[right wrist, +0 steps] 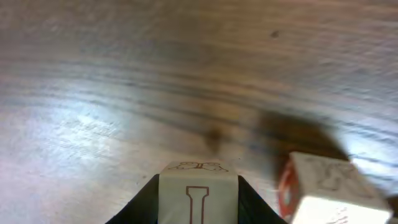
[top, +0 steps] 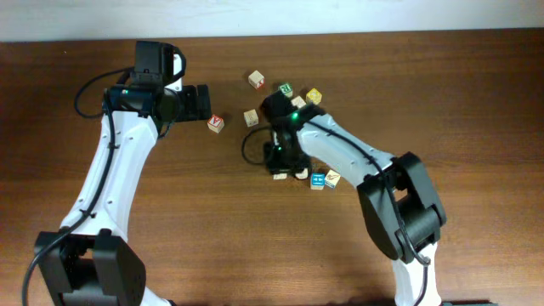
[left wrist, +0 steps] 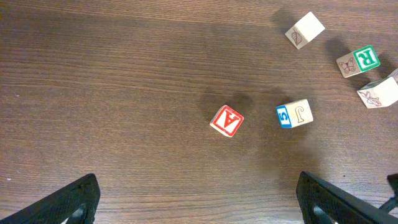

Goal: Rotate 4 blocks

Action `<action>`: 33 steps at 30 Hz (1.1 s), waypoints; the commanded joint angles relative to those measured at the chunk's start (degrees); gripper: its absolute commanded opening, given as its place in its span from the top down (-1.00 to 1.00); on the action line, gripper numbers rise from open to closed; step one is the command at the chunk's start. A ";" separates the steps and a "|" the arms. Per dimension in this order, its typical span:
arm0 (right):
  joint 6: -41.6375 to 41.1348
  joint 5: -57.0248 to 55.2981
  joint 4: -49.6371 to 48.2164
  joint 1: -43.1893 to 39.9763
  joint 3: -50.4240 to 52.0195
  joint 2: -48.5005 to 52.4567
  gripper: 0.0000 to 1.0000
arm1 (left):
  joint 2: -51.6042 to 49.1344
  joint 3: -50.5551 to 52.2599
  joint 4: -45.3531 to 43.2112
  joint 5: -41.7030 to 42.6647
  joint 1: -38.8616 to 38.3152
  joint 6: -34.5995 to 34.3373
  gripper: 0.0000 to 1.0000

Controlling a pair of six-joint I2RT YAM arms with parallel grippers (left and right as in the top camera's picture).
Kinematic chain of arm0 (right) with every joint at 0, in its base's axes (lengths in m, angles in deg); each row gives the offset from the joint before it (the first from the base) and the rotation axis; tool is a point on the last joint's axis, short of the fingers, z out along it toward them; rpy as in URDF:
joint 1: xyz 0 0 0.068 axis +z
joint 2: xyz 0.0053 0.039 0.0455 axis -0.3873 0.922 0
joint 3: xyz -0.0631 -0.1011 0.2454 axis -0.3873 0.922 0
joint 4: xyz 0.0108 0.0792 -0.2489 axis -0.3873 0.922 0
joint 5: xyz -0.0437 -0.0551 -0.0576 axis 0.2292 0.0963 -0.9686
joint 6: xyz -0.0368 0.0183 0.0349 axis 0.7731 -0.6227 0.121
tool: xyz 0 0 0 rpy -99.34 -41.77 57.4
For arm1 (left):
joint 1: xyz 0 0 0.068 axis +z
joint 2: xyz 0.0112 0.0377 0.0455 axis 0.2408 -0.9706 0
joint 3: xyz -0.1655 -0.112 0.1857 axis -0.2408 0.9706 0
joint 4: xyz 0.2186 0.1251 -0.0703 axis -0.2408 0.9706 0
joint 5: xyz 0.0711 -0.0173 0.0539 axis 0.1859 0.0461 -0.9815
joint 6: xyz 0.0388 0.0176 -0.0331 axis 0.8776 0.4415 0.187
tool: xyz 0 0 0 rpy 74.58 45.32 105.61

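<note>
- Alignment is the relation the coming turn is judged to depend on: the beige block, printed with a letter I, is seen squarely between the fingers of the right claw, at their tips, with its faces parallel to them.
- Both dark fingers are seen flush against opposite sides of that block, so the right claw is taken to be clamped on it; the block sits low on the worktop, though whether it is touching or lifted cannot be told.
- No long axis is offered by a cube, so only a rotation about the claw's own axis is called for.
- A neighbouring block, marked orange on one side, is found just beside the held one; clearance between them is slight, and a knock during the turn is judged possible.
- The blue-faced block and the beige block with a blue side are set close by, on the right arm's side.
- The left claw is held wide apart and empty, near the red-faced cube, well away from the cluster; the right arm is plainly the nearer one.
</note>
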 commanded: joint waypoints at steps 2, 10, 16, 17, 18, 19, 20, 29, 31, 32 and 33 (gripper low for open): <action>-4.37 -9.44 -0.07 2.93 0.50 -0.81 0.36 | -0.09 -0.83 0.04 -0.37 0.00 -0.72 -0.98; -5.77 -10.86 1.92 2.75 -1.86 -1.38 0.04 | -0.09 -0.83 0.02 -0.37 -0.02 -0.70 -0.98; 1.68 -8.96 11.58 -6.29 -1.57 -18.78 0.24 | -0.09 -0.83 0.04 -0.37 -0.11 -0.72 -0.98; 0.39 -9.73 9.38 -6.32 1.20 -18.38 0.31 | -0.09 -0.83 0.04 -0.37 0.00 -0.70 -0.98; -2.19 -11.30 -6.27 -6.29 14.53 -17.55 0.36 | -0.09 -0.83 0.04 -0.37 -0.02 -0.70 -0.98; -1.60 -11.30 -10.12 -6.29 17.29 -17.53 0.37 | -0.09 -0.83 0.04 -0.37 -0.02 -0.70 -0.98; -1.14 -14.32 -14.97 -6.29 20.79 -17.25 0.46 | -0.09 -0.83 0.04 -0.37 -0.02 -0.70 -0.98; -1.09 -4.55 -15.47 -6.93 20.83 -12.28 0.56 | -0.09 -0.83 0.04 -0.37 -0.02 -0.70 -0.98; -1.53 -1.51 -15.37 -6.93 20.83 -12.28 0.57 | -0.09 -0.83 0.02 -0.37 -0.02 -0.70 -0.98; -4.46 0.02 -15.02 -6.62 20.83 -12.28 0.58 | -0.09 -0.83 0.04 -0.37 -0.02 -0.70 -0.98; -7.34 0.00 -14.95 -5.42 20.83 -12.28 0.58 | -0.09 -0.83 0.04 -0.37 -0.02 -0.72 -0.98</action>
